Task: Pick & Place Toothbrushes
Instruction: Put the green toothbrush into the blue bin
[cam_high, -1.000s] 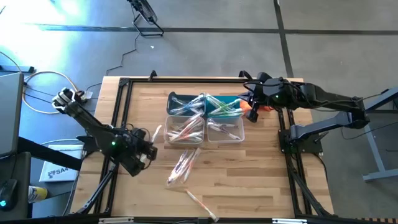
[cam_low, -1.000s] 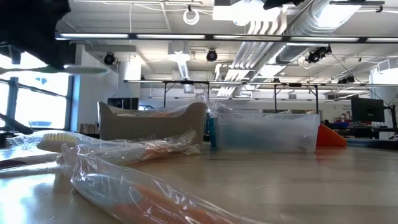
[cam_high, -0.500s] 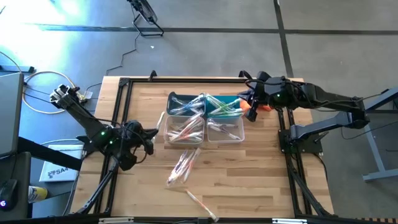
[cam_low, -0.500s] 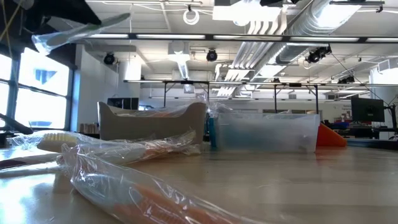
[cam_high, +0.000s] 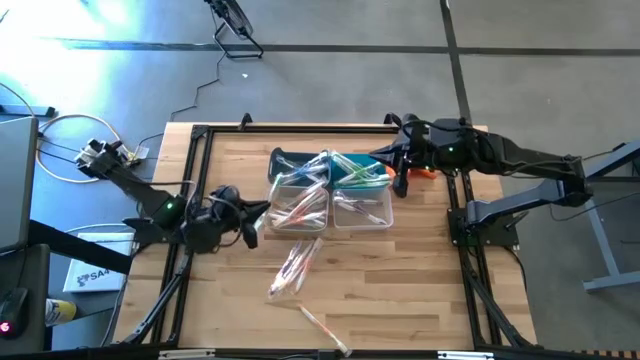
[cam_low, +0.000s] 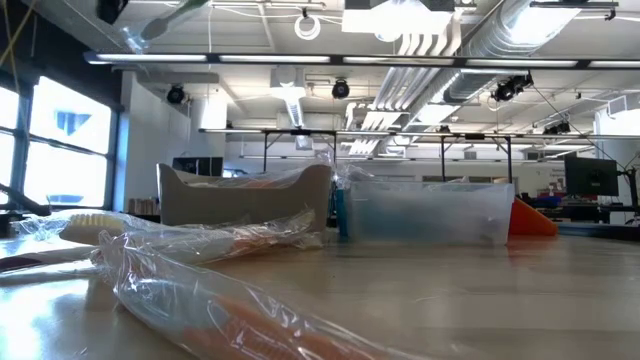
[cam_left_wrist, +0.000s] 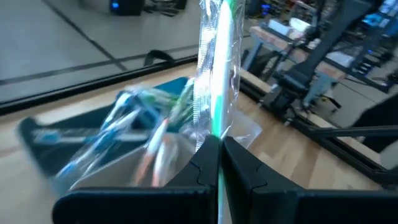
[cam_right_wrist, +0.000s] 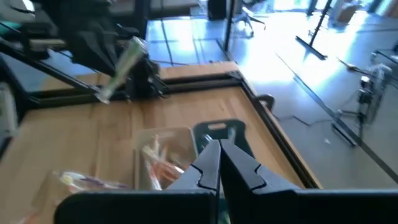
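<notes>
Left gripper (cam_left_wrist: 221, 158) pinches a green toothbrush (cam_left_wrist: 217, 68) near the bench's left edge; right gripper (cam_right_wrist: 219, 163), fingers together, hovers over the bins (cam_high: 330, 195).

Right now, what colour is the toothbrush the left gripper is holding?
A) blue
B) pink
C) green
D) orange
C: in the left wrist view, the left gripper is shut on a wrapped toothbrush whose handle shows green through the clear wrapper.

Wooden table (cam_high: 400, 290) with bins (cam_high: 330, 190), loose toothbrushes (cam_high: 292, 268), orange cloth (cam_high: 425, 171)
</notes>
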